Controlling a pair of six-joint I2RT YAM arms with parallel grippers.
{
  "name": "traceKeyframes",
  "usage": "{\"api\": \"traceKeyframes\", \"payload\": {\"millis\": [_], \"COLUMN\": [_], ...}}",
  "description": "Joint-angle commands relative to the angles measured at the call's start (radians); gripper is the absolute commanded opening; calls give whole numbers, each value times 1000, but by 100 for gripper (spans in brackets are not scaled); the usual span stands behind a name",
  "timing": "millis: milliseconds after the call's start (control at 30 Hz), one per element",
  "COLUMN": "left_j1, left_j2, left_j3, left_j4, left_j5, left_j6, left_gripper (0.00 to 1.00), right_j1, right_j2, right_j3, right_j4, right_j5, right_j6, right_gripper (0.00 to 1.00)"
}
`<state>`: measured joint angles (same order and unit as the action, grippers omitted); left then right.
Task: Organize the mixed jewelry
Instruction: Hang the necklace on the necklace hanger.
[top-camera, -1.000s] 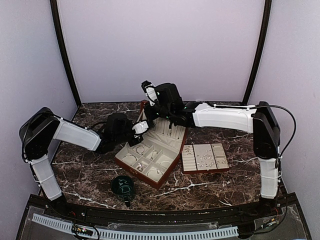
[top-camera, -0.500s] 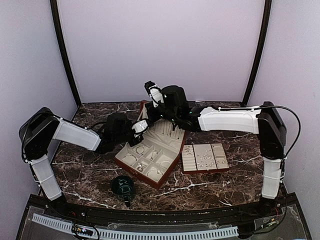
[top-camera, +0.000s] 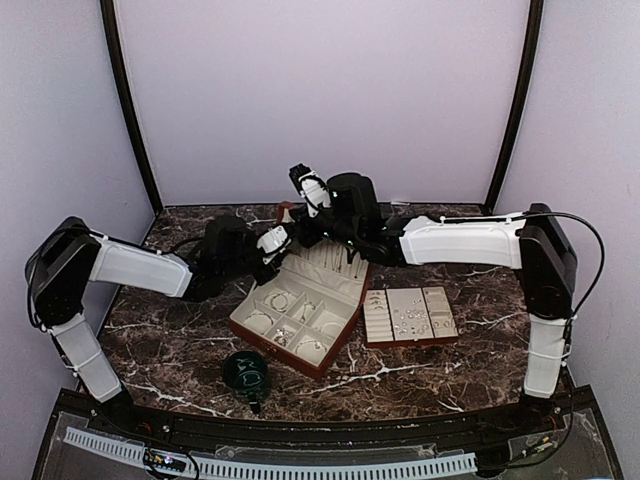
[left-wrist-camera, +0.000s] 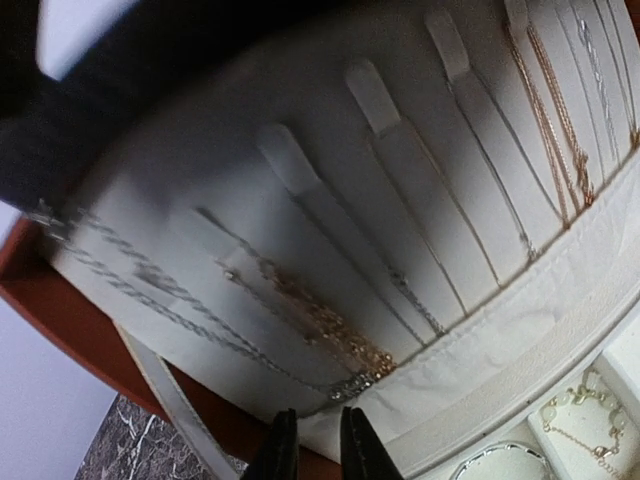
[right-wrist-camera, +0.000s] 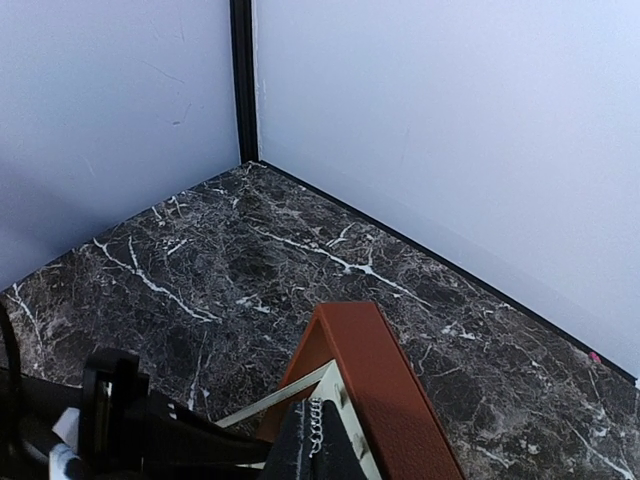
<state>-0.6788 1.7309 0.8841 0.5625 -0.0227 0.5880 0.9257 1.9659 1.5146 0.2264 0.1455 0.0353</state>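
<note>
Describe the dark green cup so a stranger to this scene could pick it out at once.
On the dark marble table, find the open reddish-brown jewelry box in the middle. Just in front of its near edge, toward the arm bases, stands the dark green cup. It is the only round, green thing there; the box and the flat tray are rectangular and cream-padded.

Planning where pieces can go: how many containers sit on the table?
3: the open box at centre, the tray just right of it, the green cup before its front-left corner. None seems hidden.
</note>
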Motion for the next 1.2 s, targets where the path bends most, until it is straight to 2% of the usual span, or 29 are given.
{"api": "traceKeyframes", "payload": {"millis": [0,200,300,367,633,733,867,1000,1167], "left_j1": [-3,-1,4,12,63,79,82,82,84], "left_j2": [-109,-211,-247,-256,-195,-170,-141,-115,-129], "left_j3": [-23,-91,-91,-81,-25,-33,-18,9,-18], "left_j4": [19,-3,-33,-48,-36,31,70,65,110], "left_j5": [17,-7,8,19,128,155,198,193,195], "left_j6": [-38,-107,-183,-240,-491,-563,-597,-613,-637], "left_gripper": [19,27,34,35,33,31,30,24,24], "right_j1": [5,8,14,21,32,32,32,32,33], "right_j2": [30,49,63,75,100,95,71,49,30], "right_j3": [-3,18,36,52,79,74,55,52,60], "right_j4": [-86,-110,-128,-140,-155,-152,-138,-139,-154], "right_j5": [-15,-13,-11,-12,13,6,-10,-24,-36], "right_j6": [8,-21,-28,-57,-36,-16,12,31,38], "right_gripper": [0,0,0,0,0,0,0,0,0]}}
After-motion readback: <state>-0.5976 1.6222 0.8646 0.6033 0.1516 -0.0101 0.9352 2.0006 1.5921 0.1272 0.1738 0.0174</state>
